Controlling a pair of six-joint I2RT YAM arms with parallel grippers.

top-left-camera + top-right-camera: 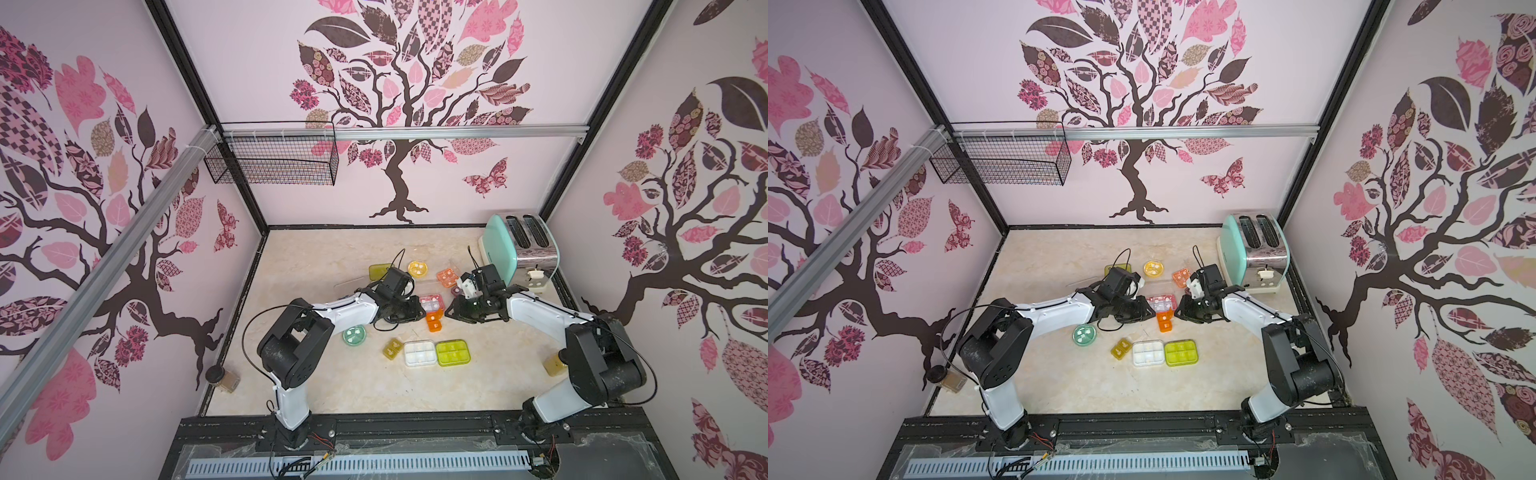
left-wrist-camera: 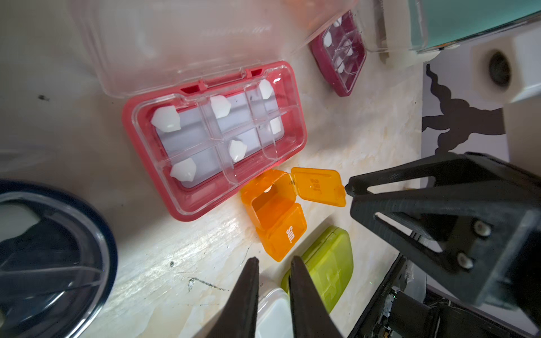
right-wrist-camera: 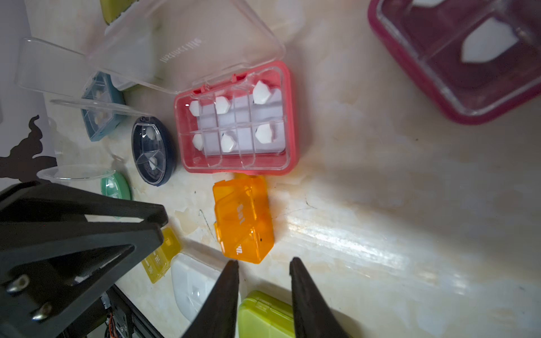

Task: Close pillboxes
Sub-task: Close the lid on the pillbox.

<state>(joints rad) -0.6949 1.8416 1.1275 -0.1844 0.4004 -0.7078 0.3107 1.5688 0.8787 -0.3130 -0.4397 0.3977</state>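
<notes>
The orange pillbox lies mid-table with one small lid swung open. My left gripper hovers just short of it, slightly open and empty. My right gripper faces it from the other side, open and empty, one fingertip at the edge of the open lid. Behind it, the pink pillbox holds white pills, its clear lid up. The white and lime pillboxes lie nearer the front.
Other pillboxes lie around: amber, round green, round yellow, orange square, navy round, blue, maroon. A mint toaster stands back right. Jars sit at the side walls.
</notes>
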